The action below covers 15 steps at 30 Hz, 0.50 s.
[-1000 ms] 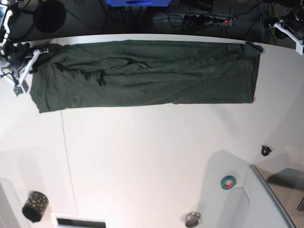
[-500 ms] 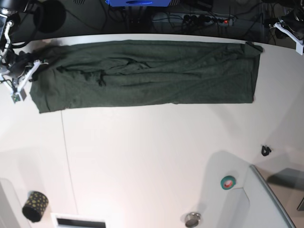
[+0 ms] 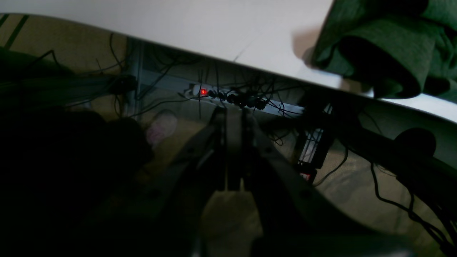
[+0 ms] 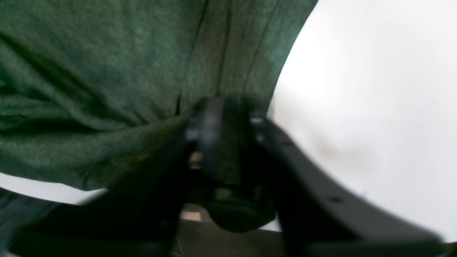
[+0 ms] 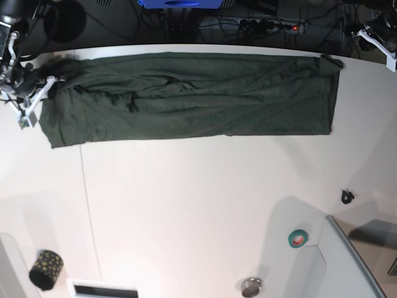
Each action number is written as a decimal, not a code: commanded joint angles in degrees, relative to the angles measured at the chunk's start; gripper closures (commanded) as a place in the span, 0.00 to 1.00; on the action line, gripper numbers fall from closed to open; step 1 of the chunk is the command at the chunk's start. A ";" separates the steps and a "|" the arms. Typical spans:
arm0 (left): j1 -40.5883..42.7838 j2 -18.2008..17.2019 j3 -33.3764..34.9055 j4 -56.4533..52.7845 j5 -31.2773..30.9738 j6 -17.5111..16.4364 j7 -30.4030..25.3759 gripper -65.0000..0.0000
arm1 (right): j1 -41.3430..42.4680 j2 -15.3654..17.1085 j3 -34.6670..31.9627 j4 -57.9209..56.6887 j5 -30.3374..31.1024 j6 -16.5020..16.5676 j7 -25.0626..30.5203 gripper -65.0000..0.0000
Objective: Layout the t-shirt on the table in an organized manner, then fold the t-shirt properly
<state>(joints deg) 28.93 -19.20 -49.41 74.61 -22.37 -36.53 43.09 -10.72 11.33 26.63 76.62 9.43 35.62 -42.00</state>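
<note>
T-shirt [image 5: 192, 96] lies as a long folded band along the table's [image 5: 198, 205] far edge. Your right gripper [image 4: 223, 121] sits at its end, fabric between the jaws; whether gripped, cannot tell. Your left gripper [image 3: 234, 117] hangs closed, empty, off the edge, clear of the cloth.

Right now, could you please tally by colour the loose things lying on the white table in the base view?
Dark green: 1, the large soft fabric t-shirt
Teal: 1, the small tape roll
Black: 2, the dotted cylinder and the small clip
Silver: 1, the round metal piece
Total: 5
</note>
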 commanded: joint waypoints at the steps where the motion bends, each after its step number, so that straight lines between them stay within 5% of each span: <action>1: 0.65 -1.15 -0.57 0.69 -0.35 -0.43 -0.50 1.00 | 0.83 1.37 0.31 0.79 0.37 -0.14 0.81 0.65; 4: 0.65 -1.15 -0.48 0.69 -0.35 -0.43 -0.50 1.00 | 1.09 1.63 0.49 2.37 0.37 -0.14 0.99 0.51; 11: 0.65 -1.15 -0.66 1.04 -0.35 -3.47 -0.50 1.00 | -0.31 -2.41 14.20 17.05 0.55 0.30 1.08 0.53; 15: 0.74 -0.97 -1.27 3.33 -0.44 -3.47 -0.50 1.00 | -2.77 -4.26 15.78 21.80 0.55 0.30 1.08 0.53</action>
<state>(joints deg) 29.28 -18.98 -49.93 76.73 -22.33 -39.70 43.33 -13.93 6.13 42.30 97.21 9.34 35.66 -42.04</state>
